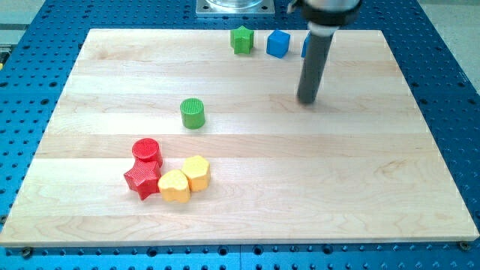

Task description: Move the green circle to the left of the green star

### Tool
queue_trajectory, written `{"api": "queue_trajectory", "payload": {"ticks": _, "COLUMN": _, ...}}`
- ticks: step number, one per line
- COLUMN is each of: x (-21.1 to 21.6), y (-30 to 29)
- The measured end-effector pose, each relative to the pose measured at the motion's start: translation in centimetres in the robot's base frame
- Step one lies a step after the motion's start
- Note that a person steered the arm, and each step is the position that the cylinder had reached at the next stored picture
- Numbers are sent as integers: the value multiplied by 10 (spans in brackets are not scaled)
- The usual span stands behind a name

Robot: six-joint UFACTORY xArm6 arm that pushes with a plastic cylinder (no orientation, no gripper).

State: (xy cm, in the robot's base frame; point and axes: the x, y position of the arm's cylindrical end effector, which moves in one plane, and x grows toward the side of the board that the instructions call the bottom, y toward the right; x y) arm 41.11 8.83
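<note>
Wooden board (247, 195) on a blue perforated table (30, 45), seen from above and in front. Toward the view's lower left, a tight cluster of four blocks: red cylinder (147, 151) at the top, red star (142, 179) just below and touching it, yellow heart (174, 187) beside the star, yellow hexagon (196, 172) touching the heart on the view's right. Above and to the right of the cluster, well apart from it, green circle (193, 113) (a short ribbed cylinder), standing alone on bare wood. Near the board's top edge, green star (241, 40), with the green circle below it and slightly to the view's left. Just right of the star, blue cube (278, 43); a further blue block (305, 46) mostly hidden behind the rod, shape not discernible. Dark rod descending from the view's top, my tip (307, 100) resting on open board, well right of the green circle and below the blue blocks, touching none. No gripper fitted, so no open or closed state to report.
</note>
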Motion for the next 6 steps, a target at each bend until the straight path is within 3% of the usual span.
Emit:
{"api": "queue_trajectory", "payload": {"ticks": 1, "x": 45, "y": -113}}
{"api": "queue_trajectory", "payload": {"ticks": 2, "x": 14, "y": -200}}
{"api": "queue_trajectory", "payload": {"ticks": 3, "x": -55, "y": -236}}
{"api": "queue_trajectory", "payload": {"ticks": 4, "x": -77, "y": -183}}
{"api": "queue_trajectory", "payload": {"ticks": 5, "x": -26, "y": -192}}
{"api": "queue_trajectory", "payload": {"ticks": 6, "x": -46, "y": -118}}
